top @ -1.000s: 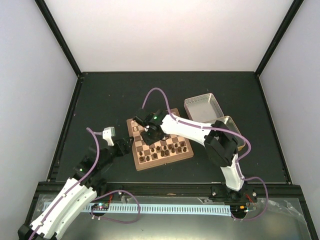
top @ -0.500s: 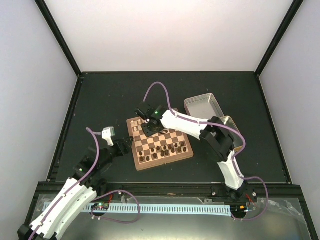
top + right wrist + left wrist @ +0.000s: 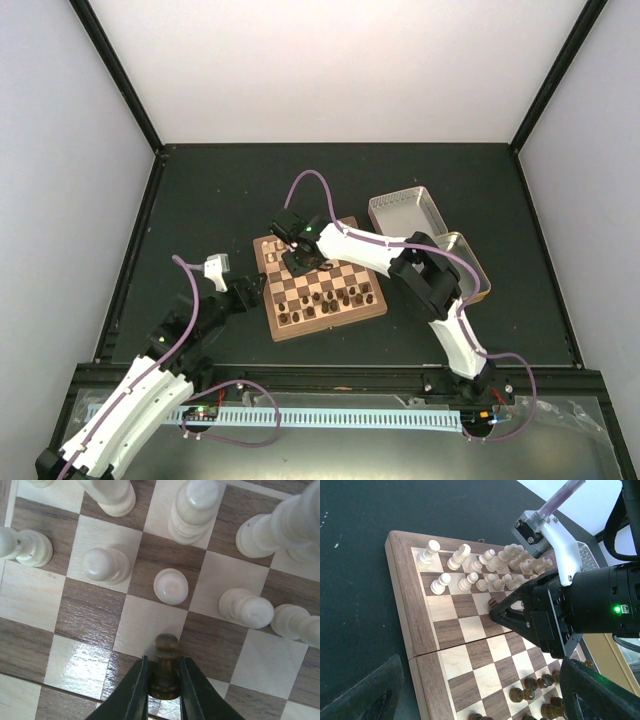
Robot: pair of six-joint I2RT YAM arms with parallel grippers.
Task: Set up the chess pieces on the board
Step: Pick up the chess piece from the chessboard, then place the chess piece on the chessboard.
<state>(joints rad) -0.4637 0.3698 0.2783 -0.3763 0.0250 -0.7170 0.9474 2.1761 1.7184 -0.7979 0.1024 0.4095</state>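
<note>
While the left gripper (image 3: 247, 292) gapes beside the chequered wooden chessboard (image 3: 400, 590), the right gripper (image 3: 164, 674) is clenched. It grips a dark brown wooden pawn (image 3: 166, 647).

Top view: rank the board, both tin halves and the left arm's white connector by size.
1. board
2. far tin half; the near tin half, partly hidden by the right arm, may equal it
3. white connector
</note>
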